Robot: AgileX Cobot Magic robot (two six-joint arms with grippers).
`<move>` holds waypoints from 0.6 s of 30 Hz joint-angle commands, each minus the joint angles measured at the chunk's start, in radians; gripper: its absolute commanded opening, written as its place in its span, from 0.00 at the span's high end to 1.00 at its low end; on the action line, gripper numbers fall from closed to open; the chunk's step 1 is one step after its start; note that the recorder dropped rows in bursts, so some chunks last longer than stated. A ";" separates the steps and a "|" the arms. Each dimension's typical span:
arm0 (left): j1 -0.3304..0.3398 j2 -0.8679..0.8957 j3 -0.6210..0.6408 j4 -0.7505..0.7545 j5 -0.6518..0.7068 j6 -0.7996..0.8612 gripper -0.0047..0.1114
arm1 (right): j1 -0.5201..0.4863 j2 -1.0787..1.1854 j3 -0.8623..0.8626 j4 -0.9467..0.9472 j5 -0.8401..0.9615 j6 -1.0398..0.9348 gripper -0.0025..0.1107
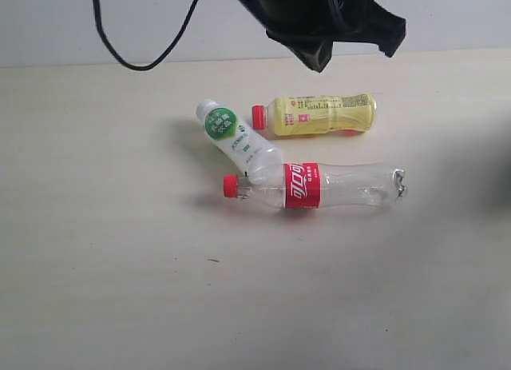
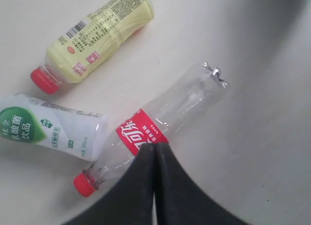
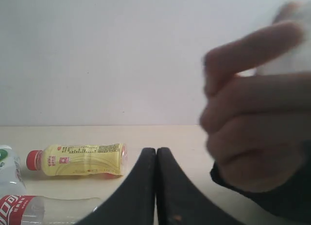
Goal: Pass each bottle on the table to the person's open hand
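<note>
The clear bottle [image 1: 319, 186] lay mid-frame on the table [image 1: 120, 290], a white bottle [image 1: 239, 142] touching its shoulder — empty, light, probably crushable; best gripped at the label. Left claw [image 2: 154, 151] and right claw [image 3: 156, 153] were pressed together, empty.

A pale wall [image 1: 48, 18] is seen behind the far edge of the table [image 1: 96, 290]. A black cable [image 1: 142, 68] is hung before it.
</note>
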 commanded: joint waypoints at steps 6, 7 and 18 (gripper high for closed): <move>-0.009 -0.344 0.557 -0.001 -0.496 0.017 0.96 | 0.003 0.002 0.004 -0.001 -0.013 0.001 0.98; -0.009 -0.374 0.638 -0.001 -0.559 0.017 0.96 | 0.003 0.002 0.004 -0.001 -0.013 0.001 0.98; -0.009 -0.609 1.255 0.004 -1.226 0.064 0.96 | 0.003 0.002 0.004 -0.003 -0.013 0.001 0.98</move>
